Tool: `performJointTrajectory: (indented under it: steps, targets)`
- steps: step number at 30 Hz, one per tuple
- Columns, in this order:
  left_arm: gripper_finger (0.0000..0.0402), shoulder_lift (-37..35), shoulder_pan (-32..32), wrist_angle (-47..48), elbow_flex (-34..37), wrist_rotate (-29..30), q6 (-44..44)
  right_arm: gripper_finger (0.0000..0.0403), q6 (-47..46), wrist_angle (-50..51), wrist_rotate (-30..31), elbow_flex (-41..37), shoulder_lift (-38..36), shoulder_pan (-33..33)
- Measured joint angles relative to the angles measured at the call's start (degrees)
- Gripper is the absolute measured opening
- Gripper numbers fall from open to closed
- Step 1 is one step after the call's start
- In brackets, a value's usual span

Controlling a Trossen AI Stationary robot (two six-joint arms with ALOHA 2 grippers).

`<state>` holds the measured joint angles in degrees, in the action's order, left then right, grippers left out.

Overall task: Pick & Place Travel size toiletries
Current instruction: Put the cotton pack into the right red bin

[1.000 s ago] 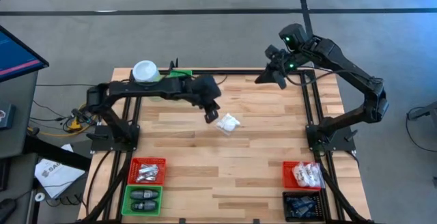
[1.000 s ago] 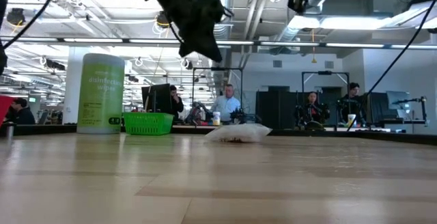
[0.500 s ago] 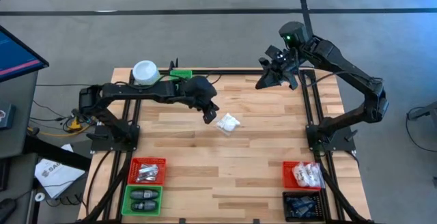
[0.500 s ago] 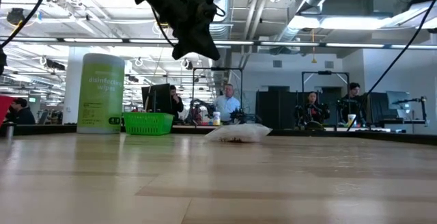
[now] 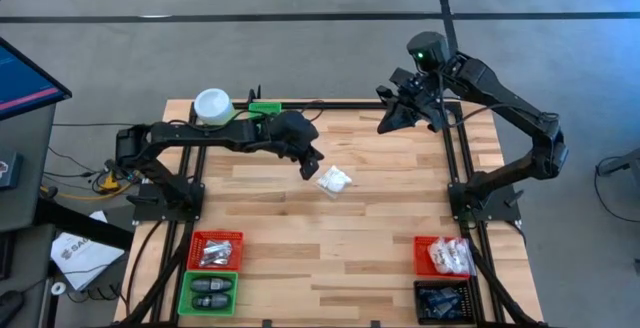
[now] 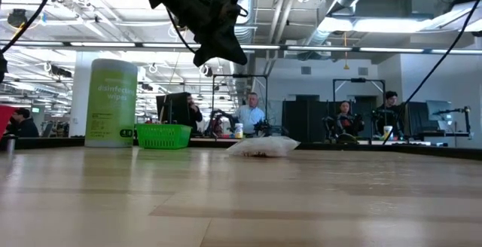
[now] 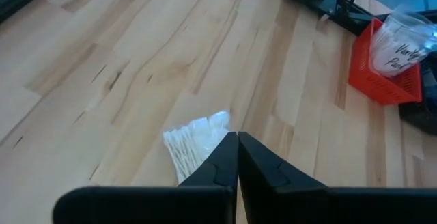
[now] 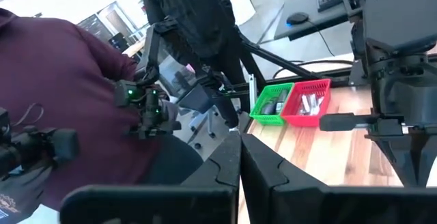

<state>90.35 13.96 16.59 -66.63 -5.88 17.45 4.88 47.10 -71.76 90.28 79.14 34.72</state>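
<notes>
Sachet (image 5: 334, 179) of white swabs lies mid-desk, its long axis running left-right. My left jaws (image 5: 307, 169) hover closed beside it; right jaws (image 5: 385, 124) closed, far. Red bin (image 5: 443, 257) near right holds clear packets.

sachet (image 5: 334, 179) mid-table, bins (image 5: 215, 251) along near edge

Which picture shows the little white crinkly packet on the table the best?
The left wrist view: the white packet lies close ahead of the shut left gripper, and thin sticks inside it show. The high view shows it as a small white patch; the low view shows it from the side. The right wrist view misses it.
</notes>
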Motion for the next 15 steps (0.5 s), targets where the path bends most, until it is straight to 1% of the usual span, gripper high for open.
performJointTrajectory:
  steps: [8,12,15]
  targets:
    - [0.0001,0.0,1.7,-0.4,0.0,0.0,0.0,0.0,3.7,0.2,0.4,0.0,0.7,0.0]
    - [0.0001,0.0,2.5,-0.7,0.0,-0.6,0.0,0.0,5.9,1.3,2.0,0.0,0.9,0.0]
    - [0.0001,0.0,2.6,-1.8,0.0,-0.6,0.9,0.0,8.8,3.8,5.3,0.0,0.8,-0.2]
